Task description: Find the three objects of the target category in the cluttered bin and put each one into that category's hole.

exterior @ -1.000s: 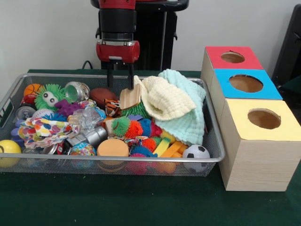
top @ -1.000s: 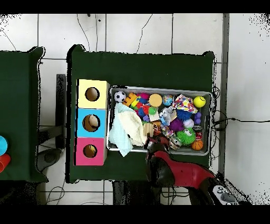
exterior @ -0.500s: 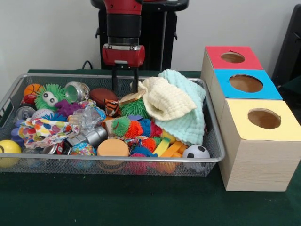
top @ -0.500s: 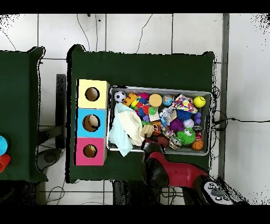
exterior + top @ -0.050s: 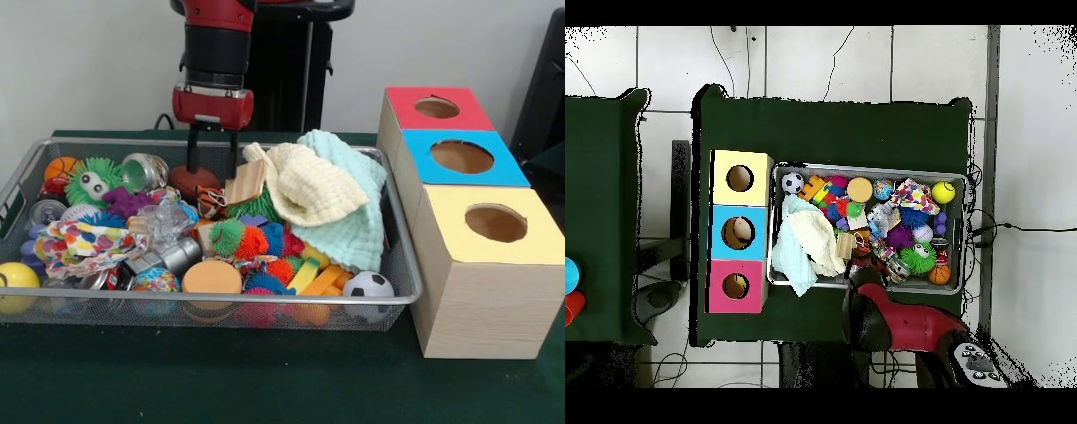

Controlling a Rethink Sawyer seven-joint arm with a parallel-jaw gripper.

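Clutter fills the wire bin point(image 5: 402, 291) from the soccer ball point(image 5: 368, 285) at lower centre-right back to the brown football point(image 5: 190, 179) at upper centre-left. Above that ball the gripper point(image 5: 210, 168) hangs with jaws spread, one finger over the ball's middle, the other past its right end (empty, apparently). Which category is wanted cannot be told; the football's long axis runs left-right across the frame, directly beneath.

A lab: robot pedestal point(image 5: 282, 62), tiled floor point(image 5: 825, 60).
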